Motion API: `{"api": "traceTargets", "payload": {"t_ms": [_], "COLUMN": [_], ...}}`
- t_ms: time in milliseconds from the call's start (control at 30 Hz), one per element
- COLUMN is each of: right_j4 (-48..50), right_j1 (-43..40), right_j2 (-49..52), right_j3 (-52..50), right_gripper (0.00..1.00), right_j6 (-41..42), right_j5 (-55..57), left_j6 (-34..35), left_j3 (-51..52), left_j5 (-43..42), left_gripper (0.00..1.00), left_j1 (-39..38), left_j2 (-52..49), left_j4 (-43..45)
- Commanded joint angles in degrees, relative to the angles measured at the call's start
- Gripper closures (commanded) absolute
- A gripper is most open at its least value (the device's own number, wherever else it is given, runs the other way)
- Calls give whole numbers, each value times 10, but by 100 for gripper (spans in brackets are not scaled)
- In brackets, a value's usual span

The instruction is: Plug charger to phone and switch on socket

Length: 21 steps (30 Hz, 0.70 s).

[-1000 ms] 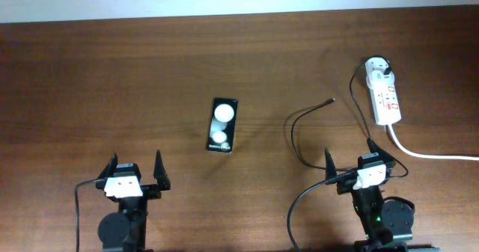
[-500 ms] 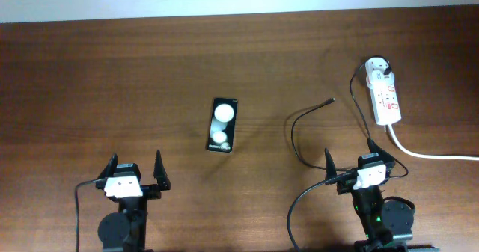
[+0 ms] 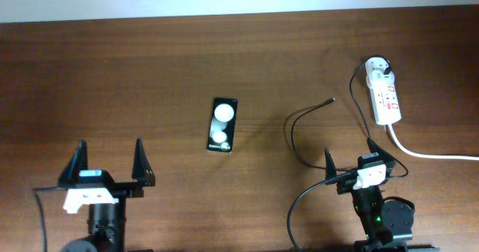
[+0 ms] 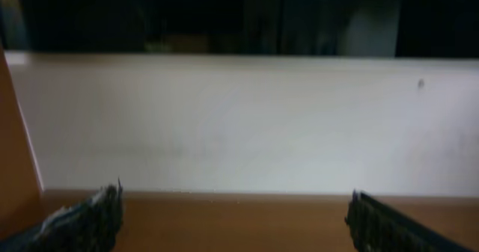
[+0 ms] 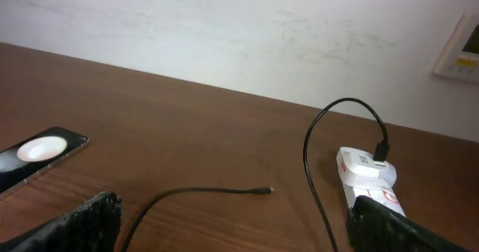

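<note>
- My right jaws are standing released, the two fingers wide apart with nothing between them. My left jaws are released and empty as well.
- The charger [image 3: 290,125] is lying loose on the worktop [image 3: 150,72]. Its plug tip [image 3: 331,100] is resting ahead of my right jaws and a little to their left, touching nothing else.
- In the right wrist view the last stretch of cable is running almost crosswise, with the tip pointing to the right. So I am judging that my fingers should close across it from above, not along it.
- The phone [image 3: 222,125] is lying between my two arms, nearer to the left one and well apart from the plug tip. Its long axis is running nearly straight away from me, with one white circle toward each end.
- The socket [image 3: 384,95] is lying ahead and to the right of my right arm, also lengthwise away from me. The white adapter [image 3: 379,67] is sitting at its far end.
- The right arm is nearer to both the tip and the socket, and the left arm is nearer to the phone.
- I cannot tell which end of the phone is carrying the port.
</note>
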State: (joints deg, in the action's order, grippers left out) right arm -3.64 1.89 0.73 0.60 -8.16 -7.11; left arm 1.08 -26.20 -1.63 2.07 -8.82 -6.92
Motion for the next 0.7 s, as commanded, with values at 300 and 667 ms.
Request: {"api": "traceTargets", "payload": {"t_ms": [300,667], "right_j4": [-3,-3], "right_j1": [3,3], "right_j2": [-4,-4], "right_j3": [-3,-3], "right_gripper": [2,1], "right_j6": [-4,-4], "right_j5": [2,2], "left_j6": [27,28], "left_j3": [-625,-645], "left_j5": [-145,-183], "left_gripper": [1,1], "left_j1": [-87,-156], "left_j2": [-583,-796], "left_j4": [-476,-658]}}
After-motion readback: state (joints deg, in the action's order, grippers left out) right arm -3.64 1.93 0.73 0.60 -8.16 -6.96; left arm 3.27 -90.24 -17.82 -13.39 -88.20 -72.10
